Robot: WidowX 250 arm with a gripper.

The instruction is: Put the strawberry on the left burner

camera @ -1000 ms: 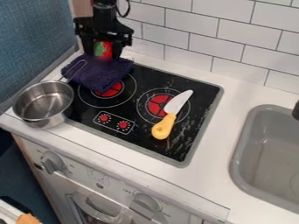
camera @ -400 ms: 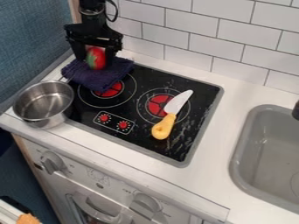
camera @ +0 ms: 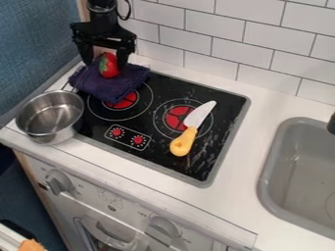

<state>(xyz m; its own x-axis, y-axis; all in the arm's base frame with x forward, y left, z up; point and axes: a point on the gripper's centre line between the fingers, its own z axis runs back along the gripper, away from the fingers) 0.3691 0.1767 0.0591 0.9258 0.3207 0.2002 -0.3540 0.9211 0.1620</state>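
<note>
red strawberry (camera: pixel 109 66) on navy cloth (camera: pixel 112 86) partly over l burner (camera: pixel 124 102), btwn fingers of opened gripper (camera: pixel 105 65).

I'm in a toy kitchen, a play one rather than a real one. I can tell from the black stovetop (camera: pixel 160 156), with its flat red burners (camera: pixel 122 102) and little red dials (camera: pixel 137 140), set into a white bench (camera: pixel 239 166) beside a grey sink (camera: pixel 280 164). Below me is an oven front with grey knobs (camera: pixel 58 181), and behind runs white tiling (camera: pixel 216 44). A metal saucepan (camera: pixel 58 134) and a yellow-handled toy knife (camera: pixel 182 142) fit in too.
</note>
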